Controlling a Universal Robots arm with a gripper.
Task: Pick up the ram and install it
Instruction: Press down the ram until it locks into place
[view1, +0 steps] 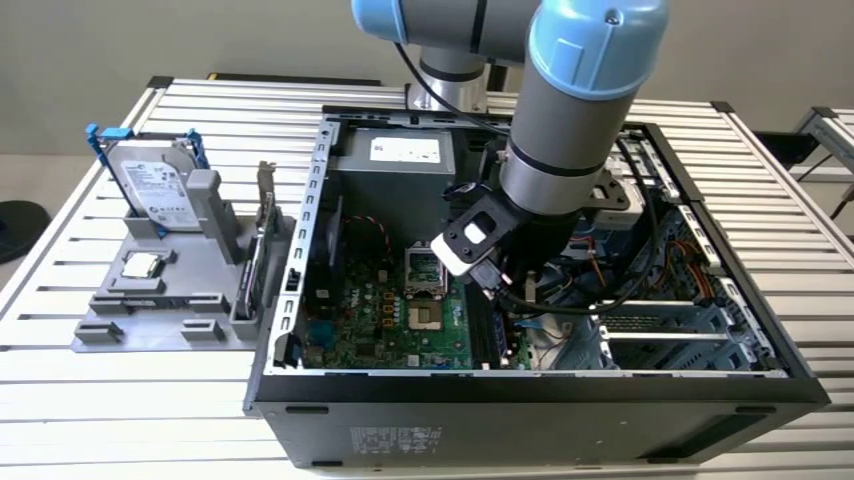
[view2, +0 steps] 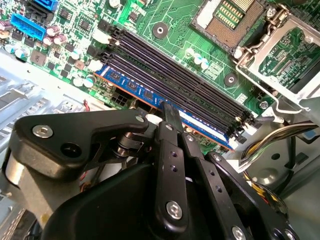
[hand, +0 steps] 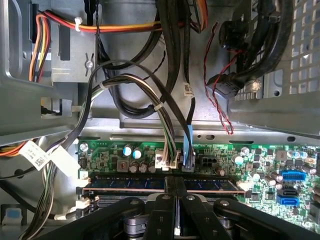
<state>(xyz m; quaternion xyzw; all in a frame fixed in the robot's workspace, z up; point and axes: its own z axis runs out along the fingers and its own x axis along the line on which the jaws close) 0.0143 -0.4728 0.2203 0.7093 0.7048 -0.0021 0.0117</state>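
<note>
Gripper (view2: 167, 112) inside the open computer case (view1: 287, 300), fingers pressed together on the ram (view2: 150, 95), which sits in the outermost motherboard (view2: 170, 20) slot.

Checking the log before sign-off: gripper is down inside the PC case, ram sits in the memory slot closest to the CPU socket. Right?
Not quite. The gripper is down inside the PC case, but the ram sits in the memory slot farthest from the CPU socket, at the edge of the motherboard. The second wrist view shows the slots nearer the socket empty.
</note>
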